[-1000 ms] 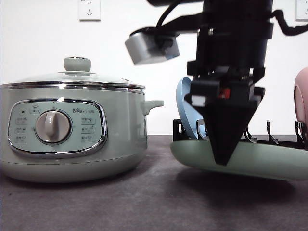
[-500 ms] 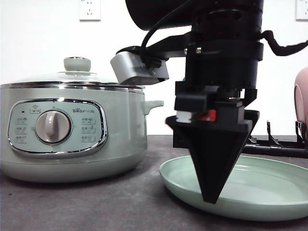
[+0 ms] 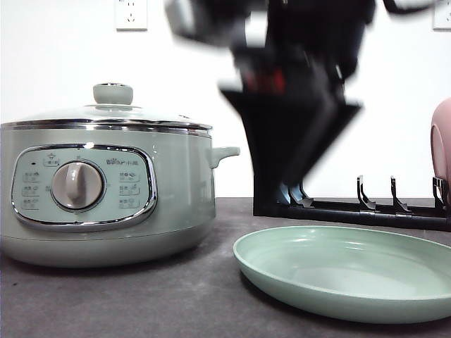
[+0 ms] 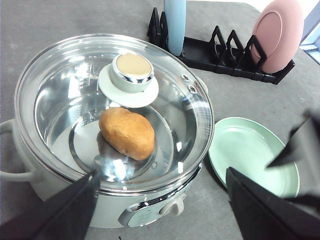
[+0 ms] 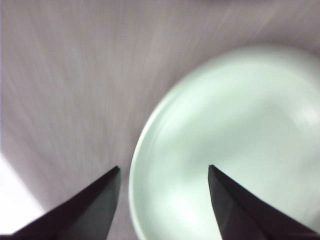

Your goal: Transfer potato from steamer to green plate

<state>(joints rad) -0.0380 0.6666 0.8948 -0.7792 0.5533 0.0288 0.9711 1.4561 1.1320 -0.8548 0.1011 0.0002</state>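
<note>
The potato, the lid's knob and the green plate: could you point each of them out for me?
potato (image 4: 127, 133): left wrist view, middle of its orange-brown skin, seen through the glass lid.
lid's knob (image 3: 113, 93): front view, side of the green knob.
green plate (image 3: 352, 262): front view, bare inner floor of the plate.

A black dish rack (image 4: 220, 50) stands at the back of the dark grey table (image 3: 176, 296). A pink plate (image 4: 278, 34) leans upright at one end, a blue plate (image 4: 175, 24) (edge-on) near the other. A wall socket (image 3: 131, 14) sits above.
</note>
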